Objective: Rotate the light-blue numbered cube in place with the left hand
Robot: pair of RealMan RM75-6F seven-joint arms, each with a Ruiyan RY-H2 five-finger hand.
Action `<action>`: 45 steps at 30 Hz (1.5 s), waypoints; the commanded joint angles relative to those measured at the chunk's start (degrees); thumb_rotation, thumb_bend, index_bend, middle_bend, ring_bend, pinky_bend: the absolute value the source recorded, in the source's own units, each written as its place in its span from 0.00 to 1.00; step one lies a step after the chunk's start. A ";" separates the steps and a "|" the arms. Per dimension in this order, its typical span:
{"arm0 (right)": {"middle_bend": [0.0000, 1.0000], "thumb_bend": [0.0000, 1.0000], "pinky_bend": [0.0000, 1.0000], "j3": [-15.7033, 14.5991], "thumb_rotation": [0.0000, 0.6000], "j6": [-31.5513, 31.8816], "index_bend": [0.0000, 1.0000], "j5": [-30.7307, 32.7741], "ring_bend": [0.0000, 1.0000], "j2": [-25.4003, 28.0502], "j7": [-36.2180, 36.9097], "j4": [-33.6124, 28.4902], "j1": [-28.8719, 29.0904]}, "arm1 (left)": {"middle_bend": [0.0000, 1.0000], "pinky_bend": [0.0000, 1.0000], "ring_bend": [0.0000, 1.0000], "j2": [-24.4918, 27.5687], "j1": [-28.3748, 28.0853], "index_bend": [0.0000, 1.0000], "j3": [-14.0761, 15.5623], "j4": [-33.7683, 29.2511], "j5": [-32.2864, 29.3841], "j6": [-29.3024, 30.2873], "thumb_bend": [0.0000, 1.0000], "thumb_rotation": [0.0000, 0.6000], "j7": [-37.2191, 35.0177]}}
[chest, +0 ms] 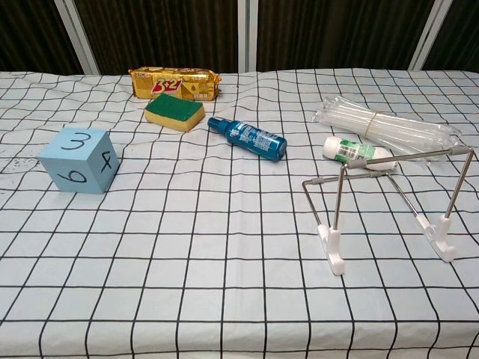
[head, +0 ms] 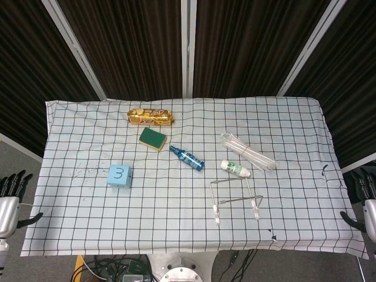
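Note:
The light-blue numbered cube (head: 120, 175) sits on the checked tablecloth at the left, with a 3 on top; in the chest view the cube (chest: 79, 161) also shows a 6 and a 4 on its near faces. My left hand (head: 12, 200) hangs off the table's left edge, well to the left of the cube, fingers apart and holding nothing. At the far right edge my right hand (head: 367, 202) is partly cut off by the frame, with fingers apart and nothing in it. Neither hand appears in the chest view.
Behind the cube lie a gold biscuit pack (head: 151, 116), a green-and-yellow sponge (head: 153, 138) and a blue spray bottle (head: 187, 157). To the right are a bundle of clear tubes (head: 247, 151), a small white bottle (head: 235, 168) and a wire stand (head: 235, 198).

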 commanded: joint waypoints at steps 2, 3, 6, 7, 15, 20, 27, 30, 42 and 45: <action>0.00 0.09 0.00 0.03 1.00 -0.19 0.00 0.26 0.00 -0.14 -0.12 0.09 -0.01 | 0.00 0.04 0.00 -0.16 0.18 0.08 -0.29 0.50 0.19 -0.58 0.00 1.00 -0.27; 0.00 0.09 0.00 0.01 1.00 -0.30 0.00 0.28 0.00 -0.17 -0.17 0.10 0.02 | 0.00 0.04 0.00 -0.20 0.19 0.08 -0.41 0.52 0.35 -0.70 0.00 1.00 -0.45; 0.00 0.09 0.00 0.06 1.00 -0.44 0.00 0.27 0.00 -0.20 -0.28 0.02 0.12 | 0.00 0.04 0.00 -0.23 0.25 0.08 -0.60 0.32 1.01 -0.75 0.00 1.00 -0.85; 0.00 0.09 0.00 0.09 1.00 -0.45 0.00 0.26 0.00 -0.20 -0.29 -0.01 0.15 | 0.00 0.04 0.00 -0.20 0.25 0.08 -0.64 0.23 1.26 -0.76 0.00 1.00 -0.93; 0.00 0.09 0.00 0.44 1.00 -0.35 0.00 0.56 0.00 0.39 0.72 -0.47 0.13 | 0.00 0.04 0.00 0.74 -0.53 0.08 -1.62 -1.41 2.00 -2.16 0.00 1.00 -1.02; 0.00 0.09 0.00 0.58 1.00 0.21 0.00 0.10 0.00 0.83 1.51 0.06 0.06 | 0.00 0.06 0.00 1.33 -0.66 0.08 -1.60 -2.82 2.66 -2.72 0.01 1.00 -0.46; 0.00 0.09 0.00 1.19 1.00 1.13 0.00 0.24 0.00 2.28 3.16 -0.18 -0.19 | 0.06 0.18 0.01 1.97 -1.20 0.08 -1.16 -5.04 3.59 -4.33 0.07 1.00 2.41; 0.00 0.09 0.00 1.14 1.00 1.26 0.00 0.03 0.00 2.56 3.44 -0.44 -0.25 | 0.10 0.24 0.05 2.16 -1.24 0.08 -1.00 -5.80 3.75 -4.74 0.08 1.00 3.49; 0.00 0.09 0.00 1.33 1.00 0.45 0.00 -0.14 0.00 4.17 3.18 -2.29 0.36 | 0.79 0.74 0.78 2.82 -3.61 0.16 0.88 -13.01 4.41 -11.71 0.36 1.00 7.46; 0.00 0.09 0.00 1.34 1.00 0.42 0.00 -0.27 0.00 4.66 2.98 -2.89 0.43 | 0.81 0.75 0.80 2.08 -5.29 0.17 0.66 -14.79 4.67 -14.04 0.40 1.00 10.60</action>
